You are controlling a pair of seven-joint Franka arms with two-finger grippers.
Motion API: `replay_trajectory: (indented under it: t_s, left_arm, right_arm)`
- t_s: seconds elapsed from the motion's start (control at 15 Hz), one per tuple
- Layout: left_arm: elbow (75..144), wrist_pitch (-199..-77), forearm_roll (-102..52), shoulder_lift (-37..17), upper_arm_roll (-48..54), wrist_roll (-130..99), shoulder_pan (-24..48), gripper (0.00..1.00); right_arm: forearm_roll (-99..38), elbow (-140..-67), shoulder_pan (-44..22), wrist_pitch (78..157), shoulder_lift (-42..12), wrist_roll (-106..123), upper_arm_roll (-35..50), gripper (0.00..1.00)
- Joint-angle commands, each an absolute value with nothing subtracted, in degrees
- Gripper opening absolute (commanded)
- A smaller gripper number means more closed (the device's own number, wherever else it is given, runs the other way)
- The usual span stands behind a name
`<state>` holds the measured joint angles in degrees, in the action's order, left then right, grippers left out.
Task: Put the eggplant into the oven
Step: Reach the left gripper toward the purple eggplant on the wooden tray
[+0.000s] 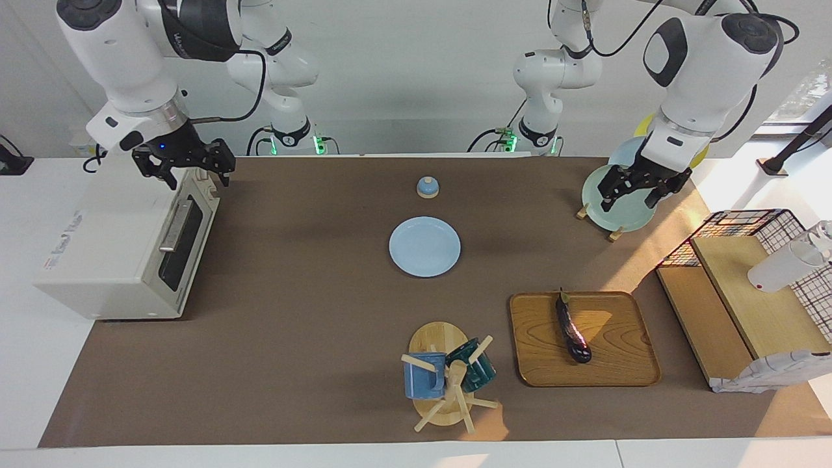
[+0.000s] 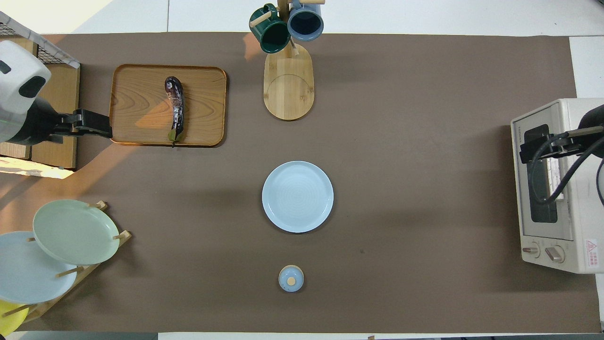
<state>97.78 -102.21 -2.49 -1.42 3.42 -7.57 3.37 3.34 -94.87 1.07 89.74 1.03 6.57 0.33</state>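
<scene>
Early stage: eggplant point(image 1: 572, 330) lying on wooden tray point(image 1: 624, 370), oven point(image 1: 120, 250) door shut w/ right gripper point(image 1: 184, 170) open above it – left gripper point(image 1: 636, 189) open, empty, near tray; next – reach to tray, grab

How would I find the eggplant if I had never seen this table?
Look toward the left arm's end of the table for the flat wooden tray. The eggplant lies on it, all alone. It is the only long, thin, shiny dark purple thing there, slightly curved, with its stem end pointing toward the robots, unlike the round plates and mugs nearby.
</scene>
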Motion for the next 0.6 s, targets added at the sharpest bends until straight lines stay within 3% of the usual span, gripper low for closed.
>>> replay_trajectory:
  t_s: [0.0, 0.27, 0.53]
  left_arm:
    - [94.2, -104.8, -3.9, -7.7, 3.3, -6.9, 3.4, 1.0]
    - [91.4, -110.2, -3.8, -15.6, 3.5, -6.7, 4.7, 1.0]
    - [91.8, -115.8, -3.8, -20.3, 3.4, -2.6, 6.0, 1.0]
  right_arm:
    - [1.8, -95.1, 1.5, 88.7, 1.7, 5.9, 0.4, 1.0]
    - [1.8, -95.1, 1.5, 88.7, 1.7, 5.9, 0.4, 1.0]
    - [1.8, -95.1, 1.5, 88.7, 1.7, 5.9, 0.4, 1.0]
